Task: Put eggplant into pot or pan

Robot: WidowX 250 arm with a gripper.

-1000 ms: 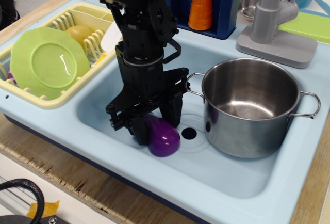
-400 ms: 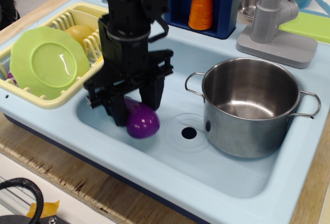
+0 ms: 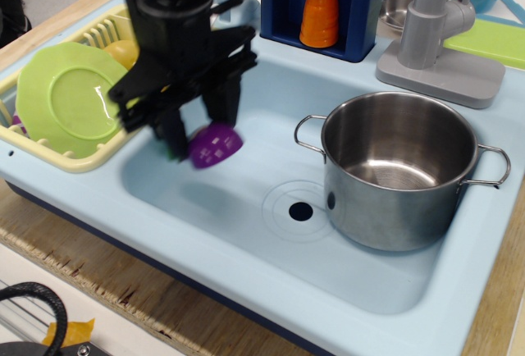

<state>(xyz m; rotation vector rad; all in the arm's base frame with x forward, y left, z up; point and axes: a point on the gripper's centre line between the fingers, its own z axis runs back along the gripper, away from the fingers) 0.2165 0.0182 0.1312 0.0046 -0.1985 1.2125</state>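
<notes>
1. While my gripper (image 3: 199, 130) was clamped on the eggplant (image 3: 215, 144), the purple body hung between the two black fingers, clear of the floor of the sink (image 3: 246, 233) and over its left half, near the dish rack (image 3: 49, 159).
2. The picture was blurred around my fingers, so I could not tell how deep the grip sat; only the rounded lower end of the eggplant showed below them, and I judged the hold to be high on the fruit, near its stem end.
3. The pot (image 3: 399, 171) stood upright at the right of the sink, empty, well apart from my load, with the drain hole (image 3: 300, 211) between us.
4. To do the carry well, I judged I needed enough height that the eggplant's bottom would pass over the near rim and the left loop handle (image 3: 308, 133), not brush them.
5. A glossy, tapered toy could slip out of a squeeze, so I reckoned a steady grip and a smooth sideways move were wiser than a quick swing.
6. I meant to release only once centred over the pot's mouth, and low, so the toy would not bounce out.
</notes>
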